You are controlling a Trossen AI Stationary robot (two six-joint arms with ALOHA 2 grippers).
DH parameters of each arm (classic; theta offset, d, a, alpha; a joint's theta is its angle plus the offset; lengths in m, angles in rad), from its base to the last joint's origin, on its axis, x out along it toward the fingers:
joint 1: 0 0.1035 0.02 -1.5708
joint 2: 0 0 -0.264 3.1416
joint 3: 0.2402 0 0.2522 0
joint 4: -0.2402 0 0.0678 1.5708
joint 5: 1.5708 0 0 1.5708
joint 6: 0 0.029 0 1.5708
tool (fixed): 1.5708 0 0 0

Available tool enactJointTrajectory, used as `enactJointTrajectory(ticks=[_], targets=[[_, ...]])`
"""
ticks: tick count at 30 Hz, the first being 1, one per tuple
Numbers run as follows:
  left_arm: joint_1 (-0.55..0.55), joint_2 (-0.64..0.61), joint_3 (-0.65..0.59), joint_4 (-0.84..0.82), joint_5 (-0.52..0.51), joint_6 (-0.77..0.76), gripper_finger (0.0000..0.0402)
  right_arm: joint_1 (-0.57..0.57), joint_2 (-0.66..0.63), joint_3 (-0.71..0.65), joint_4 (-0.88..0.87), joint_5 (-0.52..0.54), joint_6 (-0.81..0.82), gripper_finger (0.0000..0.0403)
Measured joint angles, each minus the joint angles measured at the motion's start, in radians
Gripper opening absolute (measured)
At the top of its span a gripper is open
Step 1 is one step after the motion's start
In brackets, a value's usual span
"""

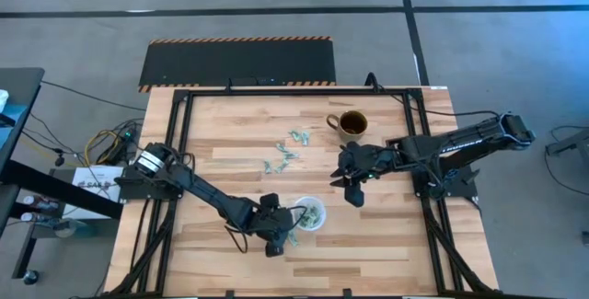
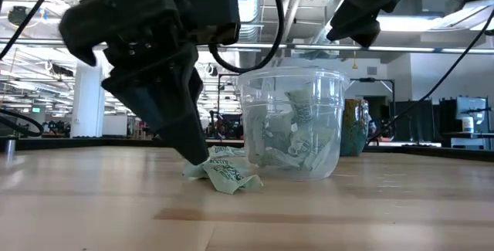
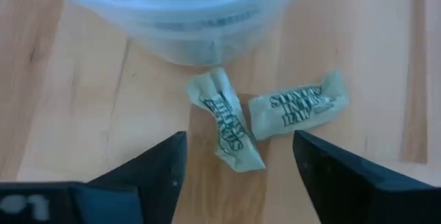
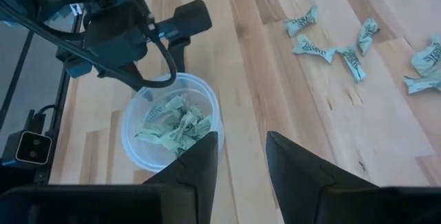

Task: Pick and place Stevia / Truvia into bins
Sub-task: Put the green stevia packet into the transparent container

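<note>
1. I see the left gripper (image 3: 238,165) down at the bench (image 1: 221,143), its fingers (image 3: 148,169) spread apart and straddling two crumpled sachets (image 3: 231,127) that lie just beside the cup (image 1: 311,213).
2. In the low view those fingers (image 2: 174,116) taper to the wood right at the sachets (image 2: 224,170); the cup (image 2: 292,120) stands immediately next to them, so the plastic wall crowds that side of the grasp.
3. The cup (image 4: 169,127) already holds a heap of green-and-white sachets.
4. I have the right gripper (image 1: 352,191) hanging above the bench, off to the cup's side, fingers (image 4: 296,165) parted and holding nothing.
5. A loose scatter of sachets (image 1: 285,152) lies farther up the bench, well apart from the cup; the right wrist view shows several (image 4: 331,41) on bare wood.
6. A brown mug (image 1: 351,124) with dark contents stands near that scatter, beside the right arm.
</note>
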Motion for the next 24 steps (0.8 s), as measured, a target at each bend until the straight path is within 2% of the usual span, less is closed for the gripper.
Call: enactJointTrajectory(ticks=[5, 18, 20, 24], targets=[[0.001, 0.034, 0.001, 0.018, 0.055, -0.002, 0.0185, 0.000, 0.000, 0.000, -0.001, 0.006, 0.000, 0.0116], [0.002, 0.052, 0.003, 0.038, 0.029, -0.029, 0.0020, 0.000, 0.000, 0.000, -0.015, 0.029, 0.002, 0.0116], [0.002, 0.053, 0.003, 0.037, 0.023, -0.046, 0.0007, 0.000, 0.000, 0.000, -0.015, 0.029, 0.002, 0.0116], [0.001, 0.050, 0.002, 0.034, 0.010, -0.072, 0.0008, 0.000, 0.000, 0.000, -0.015, 0.029, 0.001, 0.0116]])
